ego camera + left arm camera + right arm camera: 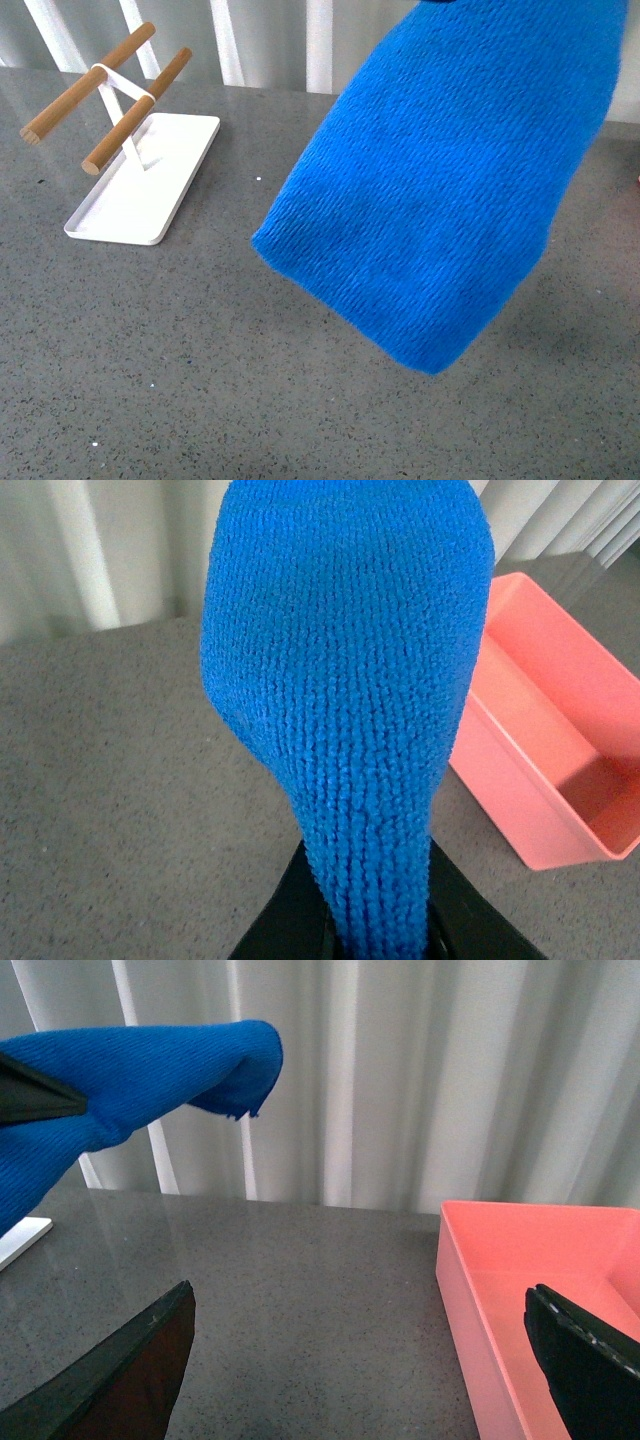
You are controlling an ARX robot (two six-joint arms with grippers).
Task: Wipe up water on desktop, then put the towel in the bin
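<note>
Towel [440, 190] hides most of left gripper [372, 925].

the right pincer [358, 1298] has two matte black wedge-shaped fingers [120, 1380], one with a ridged edge.

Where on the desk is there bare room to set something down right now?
Bare: the near desktop in front of the white tray, and the stretch between that tray and the pink bin, below the raised towel. Crowded: the far-left corner, with the tray's wooden bars.
</note>
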